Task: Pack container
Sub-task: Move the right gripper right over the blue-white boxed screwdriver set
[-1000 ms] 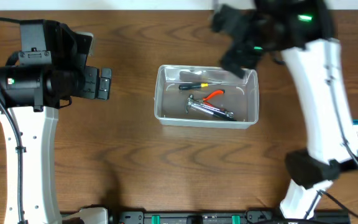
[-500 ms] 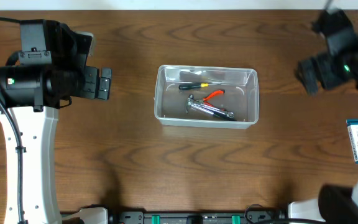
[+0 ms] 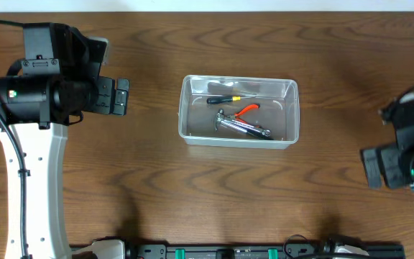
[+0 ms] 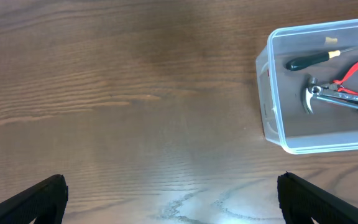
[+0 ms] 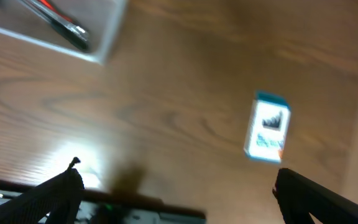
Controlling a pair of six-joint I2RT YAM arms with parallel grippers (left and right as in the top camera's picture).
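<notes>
The clear plastic container stands at the table's middle. It holds a black-handled screwdriver, red-handled pliers and a metal hammer. My left gripper is open and empty, left of the container and apart from it. In the left wrist view its fingers stand wide over bare wood, with the container at upper right. My right gripper is open and empty at the right front of the table. The blurred right wrist view shows a container corner at upper left.
A small blue-and-white box lies on the wood at the right; in the overhead view the right arm hides it. The table's front edge with a dark rail runs along the bottom. The left arm's white link stands at the left.
My right arm has swung from over the container's back right corner out to the right and down to the table's right front, covering the box. The left arm has not moved.
</notes>
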